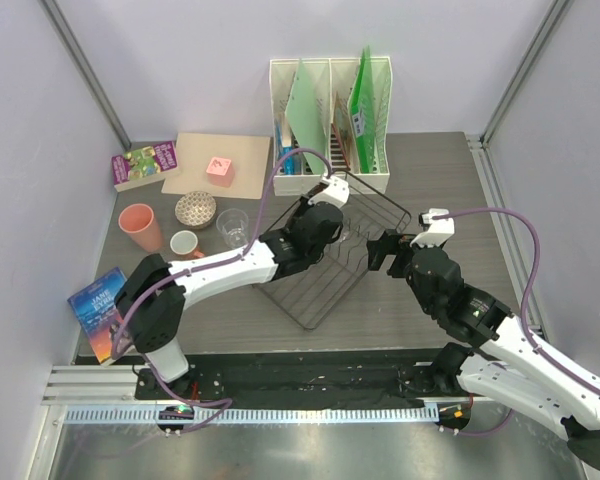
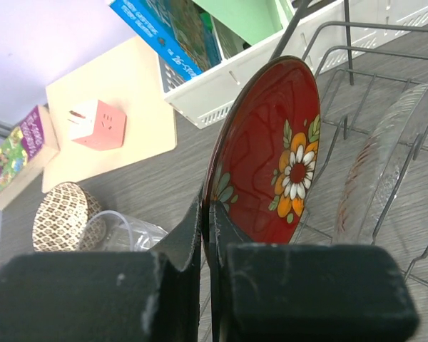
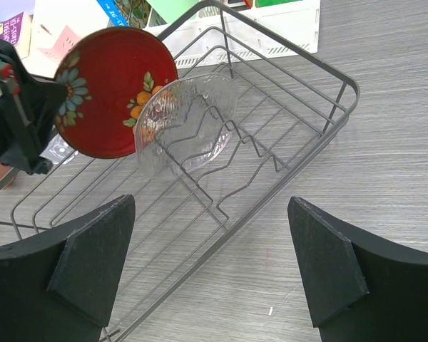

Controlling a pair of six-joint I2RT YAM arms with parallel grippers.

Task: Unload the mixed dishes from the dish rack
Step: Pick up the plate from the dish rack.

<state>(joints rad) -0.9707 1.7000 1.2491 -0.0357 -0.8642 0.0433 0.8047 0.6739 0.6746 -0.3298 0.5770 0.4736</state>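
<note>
Left hand [image 2: 207, 221] clenched on the flowered red plate [image 2: 271, 157], upright in the dish rack [image 1: 320, 290]; right hand [image 3: 210, 242] released. Lifted askew, it could knock the clear glass plate [image 3: 189, 125] just beside

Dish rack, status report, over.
Left end effector shut on red plate rim. Right end effector open over dish rack. Clear plate right beside red one.
</note>
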